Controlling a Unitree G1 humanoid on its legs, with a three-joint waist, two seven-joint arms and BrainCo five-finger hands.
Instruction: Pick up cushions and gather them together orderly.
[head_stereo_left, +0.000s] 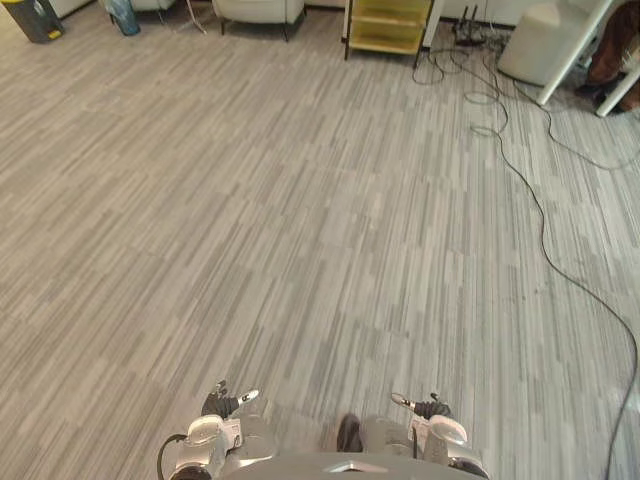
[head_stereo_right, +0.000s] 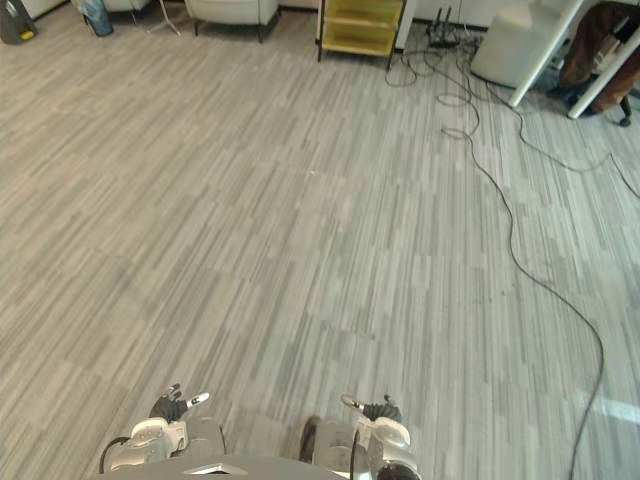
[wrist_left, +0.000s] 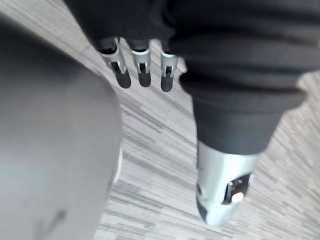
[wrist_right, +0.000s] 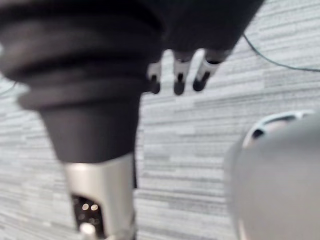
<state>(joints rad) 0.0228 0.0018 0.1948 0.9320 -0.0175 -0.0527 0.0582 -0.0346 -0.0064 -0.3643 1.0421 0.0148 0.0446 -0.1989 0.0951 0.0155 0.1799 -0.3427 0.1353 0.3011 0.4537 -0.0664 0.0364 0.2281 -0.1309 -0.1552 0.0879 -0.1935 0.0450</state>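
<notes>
My left hand hangs low at the bottom edge of the eye views, over bare grey striped floor. In the left wrist view its fingers point straight down and hold nothing, with the thumb apart from them. My right hand hangs the same way at the bottom right. Its fingers are straight and relaxed above the floor, also holding nothing.
At the far edge stand a yellow shelf cart, a white armchair, a dark bin and a white rounded seat by white table legs. A black cable runs across the floor on the right.
</notes>
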